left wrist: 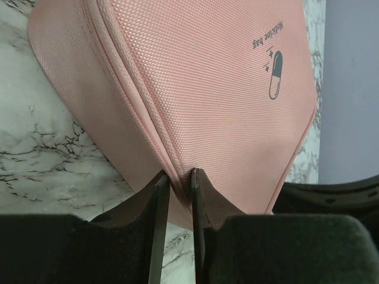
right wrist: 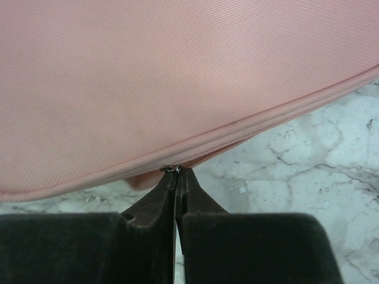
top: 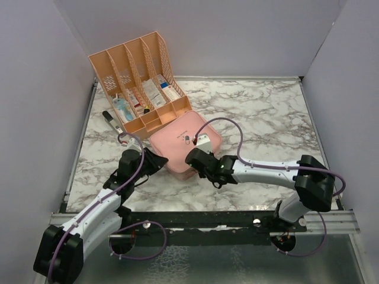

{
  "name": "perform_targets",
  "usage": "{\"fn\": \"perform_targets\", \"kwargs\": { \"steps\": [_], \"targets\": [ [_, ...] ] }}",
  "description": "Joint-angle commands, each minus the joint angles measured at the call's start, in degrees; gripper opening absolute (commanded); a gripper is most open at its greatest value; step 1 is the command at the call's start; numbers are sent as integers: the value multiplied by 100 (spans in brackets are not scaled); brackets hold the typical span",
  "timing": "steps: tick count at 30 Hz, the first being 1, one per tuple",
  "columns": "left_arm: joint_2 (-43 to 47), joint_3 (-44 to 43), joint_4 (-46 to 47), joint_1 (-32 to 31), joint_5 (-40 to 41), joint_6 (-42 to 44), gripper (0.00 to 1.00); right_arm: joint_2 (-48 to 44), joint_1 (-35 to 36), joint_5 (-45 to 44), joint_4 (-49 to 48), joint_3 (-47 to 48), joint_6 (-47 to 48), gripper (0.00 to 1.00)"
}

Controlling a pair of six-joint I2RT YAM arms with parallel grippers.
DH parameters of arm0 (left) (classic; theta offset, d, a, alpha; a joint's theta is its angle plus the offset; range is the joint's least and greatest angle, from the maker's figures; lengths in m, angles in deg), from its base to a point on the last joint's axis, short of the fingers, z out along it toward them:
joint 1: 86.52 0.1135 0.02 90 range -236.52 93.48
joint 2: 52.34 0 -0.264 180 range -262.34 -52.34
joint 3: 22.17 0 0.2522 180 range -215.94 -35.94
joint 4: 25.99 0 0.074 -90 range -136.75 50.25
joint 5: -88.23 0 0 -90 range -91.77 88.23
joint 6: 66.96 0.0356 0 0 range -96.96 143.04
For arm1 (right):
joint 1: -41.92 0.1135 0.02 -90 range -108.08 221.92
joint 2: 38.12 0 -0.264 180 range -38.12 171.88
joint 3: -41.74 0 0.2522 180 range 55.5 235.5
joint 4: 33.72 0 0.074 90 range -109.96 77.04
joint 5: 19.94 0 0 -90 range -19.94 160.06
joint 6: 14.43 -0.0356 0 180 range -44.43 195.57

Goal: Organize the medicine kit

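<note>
Lying closed on the table (top: 266, 118), the kit (top: 174, 139) has its corner seam pinched by the left gripper (left wrist: 180, 180); the right gripper (right wrist: 177, 171), jaws together, touches its near edge

On the marble table (top: 266, 118) stands a peach slotted organizer (top: 139, 77), a black-and-white object (top: 111, 121) just beside it.

Medicine kit (top: 174, 149) interior unseen

Pink medicine kit (top: 177, 141), grey-veined white marble table (top: 266, 118).
</note>
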Motion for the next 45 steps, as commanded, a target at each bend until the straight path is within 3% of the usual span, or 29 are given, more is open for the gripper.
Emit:
{"fn": "perform_targets", "kwargs": {
  "steps": [1, 11, 22, 27, 35, 43, 45],
  "targets": [
    [-58, -244, -21, 114, 383, 379, 0, -136, -571, -202, 25, -338, 478, 1],
    [-145, -311, -80, 121, 233, 478, 0, -328, -1773, 165, -741, -625, 1177, 1],
    [-237, -442, -70, 123, 72, 733, 0, -687, -1927, 127, -609, -942, 1049, 1],
    [-347, -524, -32, 122, -6, 801, 0, -848, -2317, 189, -688, -1098, 1098, 1],
    [-691, -748, 177, 123, -169, 835, 0, -1734, -2337, 1893, -863, -1509, 1436, 1],
    [-1559, -1347, 481, 147, -375, 1159, 0, -2499, -2337, 2790, -64, -1585, 1183, 1],
    [-1862, -1583, 518, 156, -501, 1266, 9, -2620, -2337, 3049, -33, -1648, 1098, 1]
  ]
}}
